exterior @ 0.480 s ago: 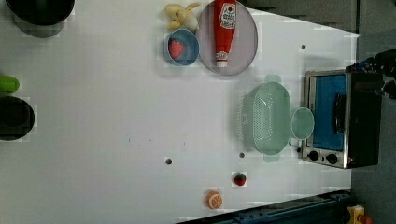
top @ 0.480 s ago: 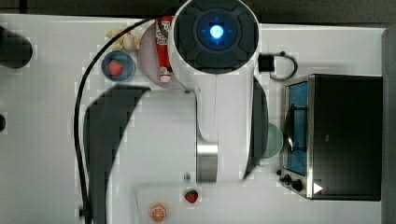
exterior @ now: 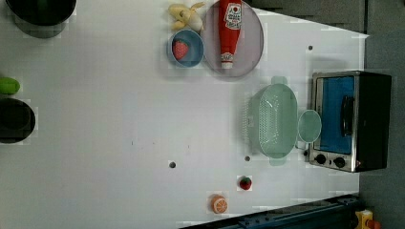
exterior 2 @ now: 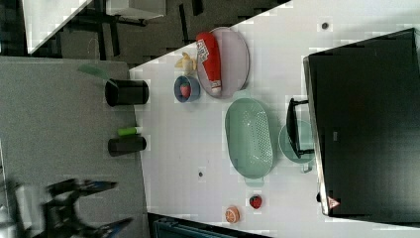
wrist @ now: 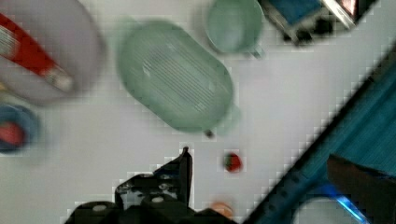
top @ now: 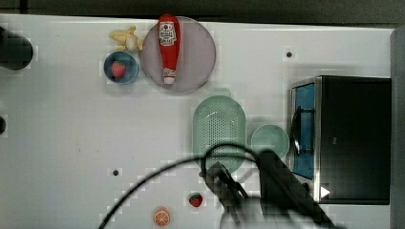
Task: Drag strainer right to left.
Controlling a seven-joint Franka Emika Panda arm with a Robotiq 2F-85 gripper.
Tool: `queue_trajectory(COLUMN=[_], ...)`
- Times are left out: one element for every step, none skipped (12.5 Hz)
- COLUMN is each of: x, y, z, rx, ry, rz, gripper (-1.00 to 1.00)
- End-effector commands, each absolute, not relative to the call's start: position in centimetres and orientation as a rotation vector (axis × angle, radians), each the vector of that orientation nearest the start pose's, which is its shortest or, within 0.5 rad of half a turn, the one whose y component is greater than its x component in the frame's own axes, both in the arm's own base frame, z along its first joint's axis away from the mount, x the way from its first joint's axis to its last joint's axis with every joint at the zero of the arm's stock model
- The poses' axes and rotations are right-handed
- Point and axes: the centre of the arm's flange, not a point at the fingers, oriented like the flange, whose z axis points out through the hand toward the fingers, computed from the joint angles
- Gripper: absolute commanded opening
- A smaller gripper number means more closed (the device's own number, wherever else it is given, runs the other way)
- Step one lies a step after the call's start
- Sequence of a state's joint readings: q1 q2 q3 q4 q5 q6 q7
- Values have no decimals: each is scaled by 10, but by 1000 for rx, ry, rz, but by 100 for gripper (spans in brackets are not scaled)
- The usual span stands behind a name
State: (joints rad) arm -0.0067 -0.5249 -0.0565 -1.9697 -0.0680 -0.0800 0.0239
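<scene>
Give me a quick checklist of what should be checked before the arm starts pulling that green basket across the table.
1. Strainer upright and flat on the table: ok.
2. End effector touching the strainer: not ok; in the wrist view it is apart from the rim.
3. End effector fingers open or shut: open.
4. Path toward the left view's left free of things: ok; bare table lies beside the strainer there.
5. Green cup clear of the strainer: cannot tell; it sits right against the side facing the toaster oven.
6. Small strawberry out of the way: ok; it lies apart, near the table edge.
</scene>
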Motion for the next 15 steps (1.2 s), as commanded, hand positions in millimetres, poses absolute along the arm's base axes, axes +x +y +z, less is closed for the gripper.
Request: queue_trajectory(x=[406, 416, 426, 436, 445, 455, 464, 471, 478, 485, 490, 494, 496, 497, 495], y=[-20, -18, -16, -15, -14, -12, -11, -10, -10, -10, -10, -10, -9, -9, -8], z=[613, 589, 562, 533, 503, 473, 442, 411, 382, 355, 330, 308, 288, 270, 251], rx=[-2897, -2901, -2905, -2903, -2887, -2854, -2809, -2752, -2689, -2627, -2573, -2525, -2474, -2413, -2360], ry=[1382, 1395, 1406, 1426, 1470, 1537, 1618, 1708, 1793, 1864, 1922, 1969, 2023, 2094, 2164], rz=[74, 101, 127, 149, 159, 152, 138, 120, 94, 67, 46, 28, 15, 15, 29], gripper=[100, 100, 100, 100, 100, 100, 100, 100, 100, 100, 100, 100, 100, 100, 100])
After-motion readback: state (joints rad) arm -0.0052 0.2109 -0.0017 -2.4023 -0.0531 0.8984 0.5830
